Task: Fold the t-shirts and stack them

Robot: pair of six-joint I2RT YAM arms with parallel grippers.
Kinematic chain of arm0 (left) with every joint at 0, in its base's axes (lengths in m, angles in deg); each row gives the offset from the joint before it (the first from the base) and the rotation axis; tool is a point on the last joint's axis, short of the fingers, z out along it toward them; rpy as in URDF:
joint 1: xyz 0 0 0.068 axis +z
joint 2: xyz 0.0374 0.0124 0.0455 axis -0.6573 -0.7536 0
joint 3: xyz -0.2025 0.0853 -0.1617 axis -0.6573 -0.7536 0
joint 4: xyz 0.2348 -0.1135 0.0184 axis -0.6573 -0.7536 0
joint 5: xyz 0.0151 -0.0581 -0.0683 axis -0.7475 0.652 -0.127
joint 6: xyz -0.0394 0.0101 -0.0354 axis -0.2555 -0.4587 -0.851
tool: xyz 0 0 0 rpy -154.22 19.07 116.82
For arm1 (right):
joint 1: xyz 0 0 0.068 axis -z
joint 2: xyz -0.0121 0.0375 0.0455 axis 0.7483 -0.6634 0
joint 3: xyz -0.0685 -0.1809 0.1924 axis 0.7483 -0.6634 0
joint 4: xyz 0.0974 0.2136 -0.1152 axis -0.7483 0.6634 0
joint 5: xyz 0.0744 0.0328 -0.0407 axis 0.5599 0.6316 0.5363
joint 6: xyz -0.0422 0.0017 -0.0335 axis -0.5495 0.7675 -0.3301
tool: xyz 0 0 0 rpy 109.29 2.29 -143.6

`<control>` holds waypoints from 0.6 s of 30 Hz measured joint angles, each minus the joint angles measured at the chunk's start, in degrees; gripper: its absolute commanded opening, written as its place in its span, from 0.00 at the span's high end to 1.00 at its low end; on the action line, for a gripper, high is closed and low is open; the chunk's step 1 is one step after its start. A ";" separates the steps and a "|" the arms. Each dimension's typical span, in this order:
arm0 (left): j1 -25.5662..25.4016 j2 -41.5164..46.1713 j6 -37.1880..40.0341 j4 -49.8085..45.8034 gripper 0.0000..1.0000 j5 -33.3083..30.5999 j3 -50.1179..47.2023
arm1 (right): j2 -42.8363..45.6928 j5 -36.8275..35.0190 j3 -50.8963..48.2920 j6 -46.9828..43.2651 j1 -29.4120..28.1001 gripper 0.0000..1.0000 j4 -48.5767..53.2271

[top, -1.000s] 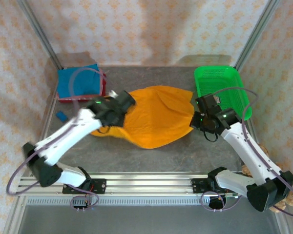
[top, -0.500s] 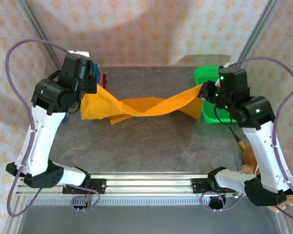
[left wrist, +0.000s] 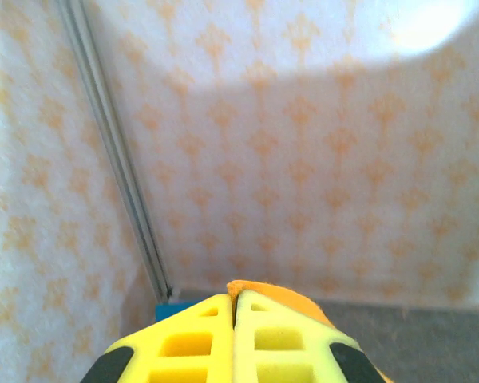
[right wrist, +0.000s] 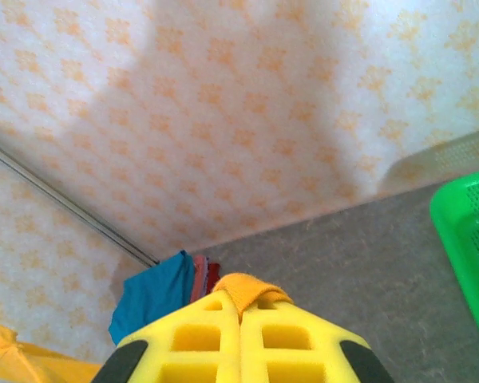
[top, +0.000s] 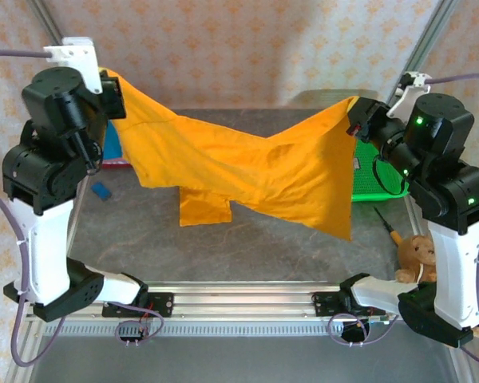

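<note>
A bright orange t-shirt (top: pixel 247 171) hangs spread in the air between my two grippers, one sleeve dangling toward the table. My left gripper (top: pixel 105 80) is raised at the back left, shut on one corner; its yellow fingertips (left wrist: pixel 234 307) pinch an orange fold (left wrist: pixel 271 291). At the right, my right gripper (top: pixel 355 112) is shut on the opposite corner, with orange cloth (right wrist: pixel 243 287) bunched between its tips (right wrist: pixel 240 307). A folded blue t-shirt (right wrist: pixel 156 295) tops a stack with pink and red edges (right wrist: pixel 201 275) in the back left corner, mostly hidden in the top view.
A green mesh basket (top: pixel 375 179) stands at the back right, partly behind the shirt. A brown teddy bear (top: pixel 415 259) and a thin tool (top: pixel 385 223) lie near the right arm's base. A small blue object (top: pixel 100 190) lies on the grey table at left.
Both arms have lifted the orange shirt off the table and pulled apart. It was a twisted band half a second ago and now hangs higher and spread open.
</note>
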 measured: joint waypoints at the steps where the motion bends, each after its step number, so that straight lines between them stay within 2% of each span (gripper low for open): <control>1: 0.00 0.55 1.44 2.23 1.00 -0.42 -0.26 | 0.28 0.11 -0.04 -0.31 0.00 1.00 -1.29; 5: 0.00 4.17 6.10 10.29 1.00 -1.29 -3.41 | 2.21 1.75 -0.55 -1.16 0.00 1.00 -5.33; 10: 0.00 9.70 8.66 16.04 1.00 -1.16 -6.97 | 5.20 4.61 -1.07 -1.20 0.00 1.00 -8.26; 18: 0.00 14.05 8.26 16.94 1.00 0.59 -3.91 | 9.07 9.07 -2.25 1.03 0.00 1.00 -8.66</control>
